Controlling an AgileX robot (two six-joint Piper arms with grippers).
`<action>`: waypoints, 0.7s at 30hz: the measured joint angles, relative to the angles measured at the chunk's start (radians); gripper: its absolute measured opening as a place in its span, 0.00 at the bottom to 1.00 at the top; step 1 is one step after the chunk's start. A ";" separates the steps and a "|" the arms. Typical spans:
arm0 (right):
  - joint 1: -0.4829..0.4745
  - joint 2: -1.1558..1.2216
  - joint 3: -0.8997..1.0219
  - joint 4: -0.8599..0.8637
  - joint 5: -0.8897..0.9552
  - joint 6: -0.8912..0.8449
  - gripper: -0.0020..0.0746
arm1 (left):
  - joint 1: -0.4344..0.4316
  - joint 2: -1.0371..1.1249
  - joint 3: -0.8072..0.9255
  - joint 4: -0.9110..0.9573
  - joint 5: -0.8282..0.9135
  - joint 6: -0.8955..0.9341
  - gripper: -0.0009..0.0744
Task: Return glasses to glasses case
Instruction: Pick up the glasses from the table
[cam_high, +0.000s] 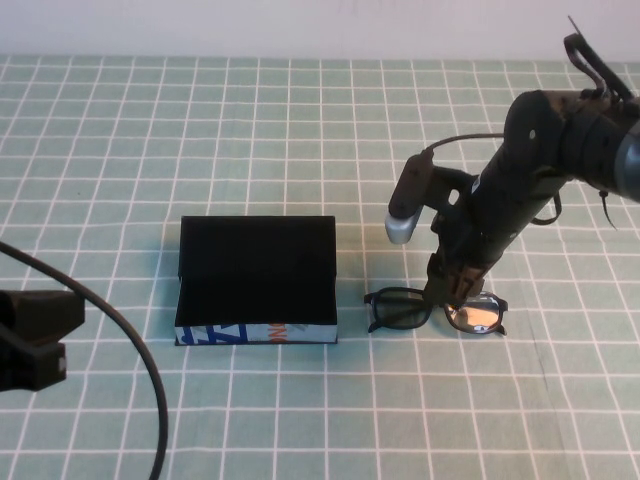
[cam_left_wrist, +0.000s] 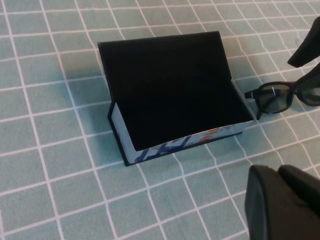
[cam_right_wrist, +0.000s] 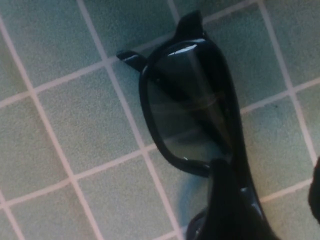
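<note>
The black glasses (cam_high: 435, 310) lie on the green checked cloth just right of the glasses case (cam_high: 257, 280), also seen as glasses (cam_left_wrist: 280, 97) and glasses (cam_right_wrist: 190, 100). The case (cam_left_wrist: 170, 95) stands open, its lid tilted back, black inside, with a blue, white and orange front. My right gripper (cam_high: 455, 295) is down over the bridge of the glasses. It is open (cam_right_wrist: 270, 200), one finger on the frame's near side and the other across it with cloth showing between. My left gripper (cam_left_wrist: 277, 172) is shut and empty, parked at the near left, short of the case.
The left arm (cam_high: 35, 335) and its cable (cam_high: 140, 360) lie at the near left of the table. The green cloth (cam_high: 300, 140) spreads flat all round the case and glasses.
</note>
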 joint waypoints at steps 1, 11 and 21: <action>0.000 0.008 0.000 0.000 0.000 -0.004 0.45 | 0.000 0.000 0.000 0.000 0.002 0.000 0.01; 0.000 0.062 -0.006 0.027 -0.002 -0.014 0.31 | -0.026 0.000 0.000 0.005 0.004 0.000 0.01; 0.000 0.062 -0.012 0.054 0.026 -0.014 0.09 | -0.029 0.000 0.000 0.018 0.004 0.000 0.01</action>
